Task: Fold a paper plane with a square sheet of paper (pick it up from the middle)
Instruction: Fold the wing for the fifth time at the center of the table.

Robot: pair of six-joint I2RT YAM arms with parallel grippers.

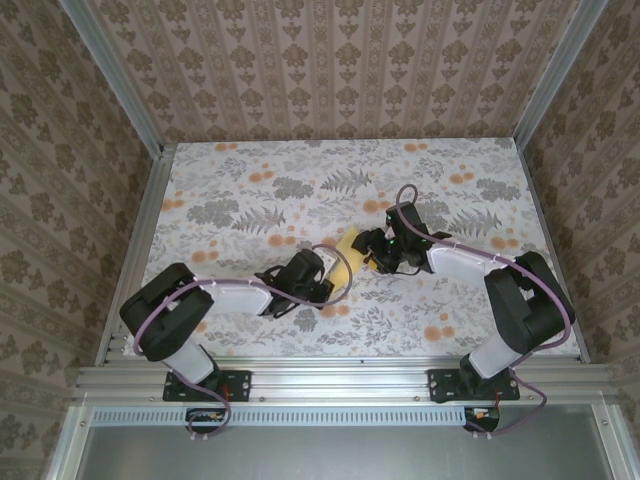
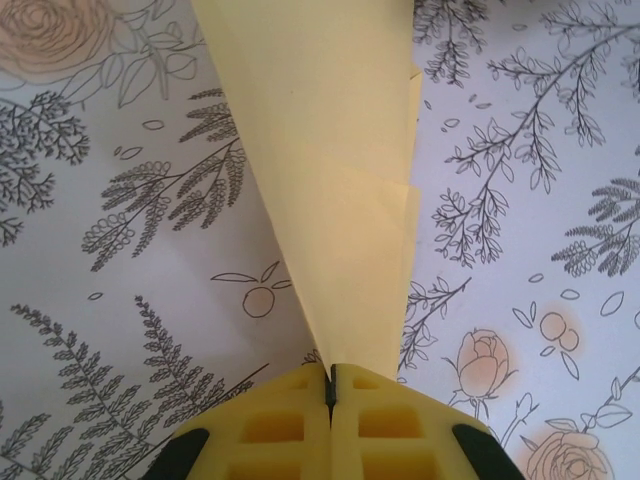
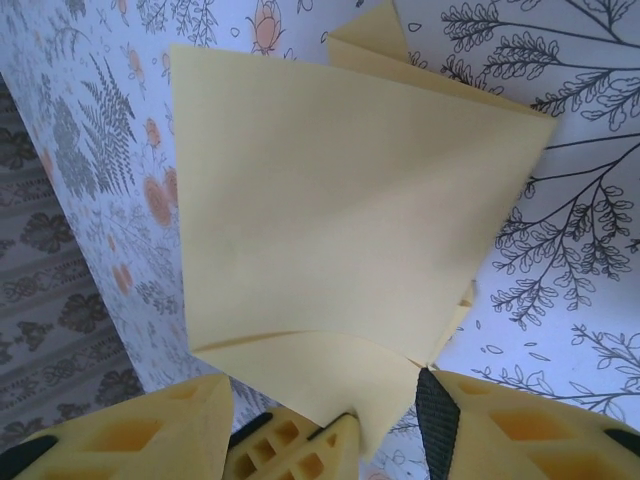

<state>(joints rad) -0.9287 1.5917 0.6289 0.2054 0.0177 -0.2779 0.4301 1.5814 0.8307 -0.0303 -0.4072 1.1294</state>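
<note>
The pale-yellow sheet of paper is folded into a layered wedge like a paper plane and is held off the table between the two arms. My left gripper is shut on the narrow end of the paper, which widens away from the jaws. My right gripper is open, its yellow fingers spread on either side of the paper's lower flap. The flap's corner meets the black pad of the right-hand finger. From above, the left gripper and right gripper face each other at mid-table.
The floral tablecloth covers the table, with patterned walls on three sides and aluminium rails along the edges. The left gripper's yellow fingertips show between the right gripper's fingers. Cables loop over both arms.
</note>
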